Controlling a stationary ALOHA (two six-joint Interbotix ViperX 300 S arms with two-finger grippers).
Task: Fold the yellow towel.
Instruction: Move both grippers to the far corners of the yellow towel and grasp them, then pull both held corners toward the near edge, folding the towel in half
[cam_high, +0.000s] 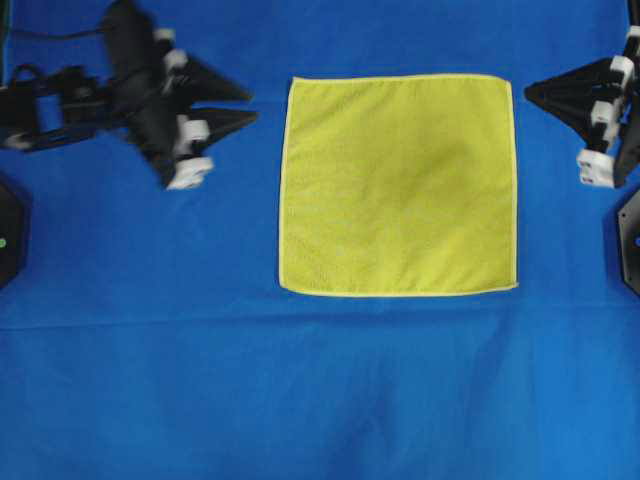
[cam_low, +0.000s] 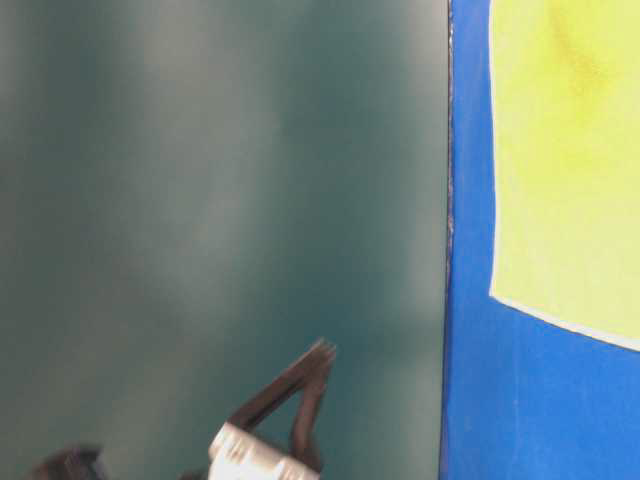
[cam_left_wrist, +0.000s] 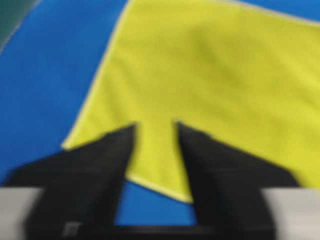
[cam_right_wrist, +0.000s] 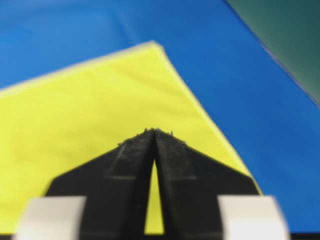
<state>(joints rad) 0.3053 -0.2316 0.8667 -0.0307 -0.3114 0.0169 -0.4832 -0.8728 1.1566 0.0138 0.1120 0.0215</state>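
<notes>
The yellow towel (cam_high: 398, 185) lies flat and square on the blue table covering (cam_high: 300, 390). It also shows in the table-level view (cam_low: 565, 160), the left wrist view (cam_left_wrist: 210, 75) and the right wrist view (cam_right_wrist: 100, 110). My left gripper (cam_high: 250, 105) hovers left of the towel's left edge, its jaws open and empty; in the left wrist view (cam_left_wrist: 155, 125) a towel edge shows between the jaws. My right gripper (cam_high: 528, 89) is shut and empty, just right of the towel's upper right corner. In the right wrist view (cam_right_wrist: 154, 131) its tips are together above the towel.
The blue covering spreads over the whole table. Black arm bases stand at the left edge (cam_high: 10, 235) and the right edge (cam_high: 630, 240). A dark green wall (cam_low: 220, 200) fills most of the table-level view, where the left gripper's fingers (cam_low: 305, 385) show low.
</notes>
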